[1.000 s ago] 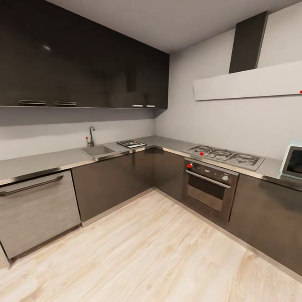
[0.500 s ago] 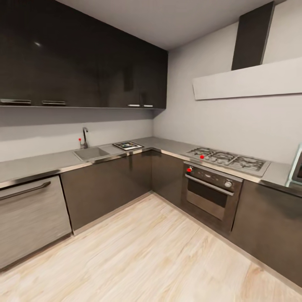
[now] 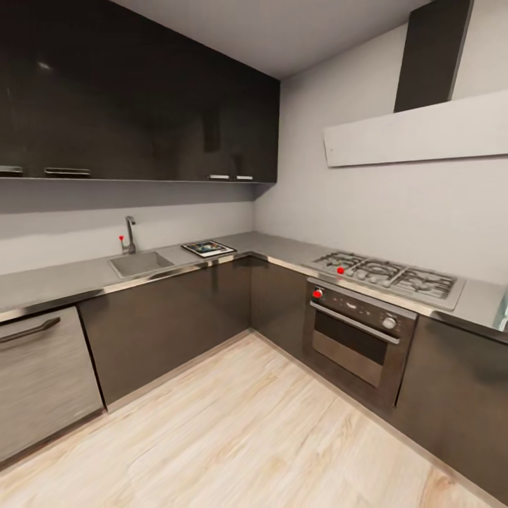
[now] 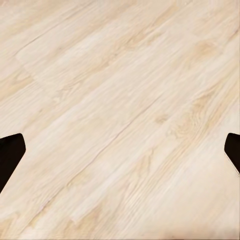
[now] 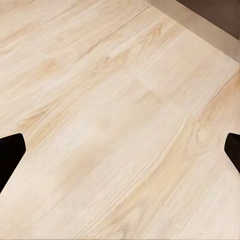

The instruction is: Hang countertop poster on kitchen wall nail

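At the far left of the head view a pale dishwasher front (image 3: 42,381) with a dark handle sits under the counter (image 3: 63,281), a long grey L-shaped top over dark cabinet fronts (image 3: 169,317). Dark glossy wall cabinets (image 3: 141,99) hang above this run. Further right, the sink (image 3: 141,264) is set into the counter, with the tap (image 3: 130,234) behind it and a small red dot beside the tap.

Just right of the sink, the poster (image 3: 208,248) lies flat on the counter near the inner corner, its dark frame and white border visible; the artwork is too small to read. Nothing stands on or against it.

Past the corner, the counter runs along the right wall. The gas hob (image 3: 388,275) is set in it, well apart from the poster, with the oven (image 3: 356,339) below, red knobs at its top left. A pale hood (image 3: 416,134) with a dark chimney hangs above the hob. The wall (image 3: 395,212) between hood and hob is plain light grey; no nail can be made out at this size.

Open light wood floor (image 3: 240,430) lies between the camera and the cabinets.

In the left wrist view the left gripper (image 4: 120,152) is spread wide, its dark fingertips (image 4: 10,155) at the picture's edges, over bare floor planks. In the right wrist view the right gripper (image 5: 120,152) is likewise spread, holding nothing, over the floor, with a cabinet base (image 5: 210,15) in one corner.
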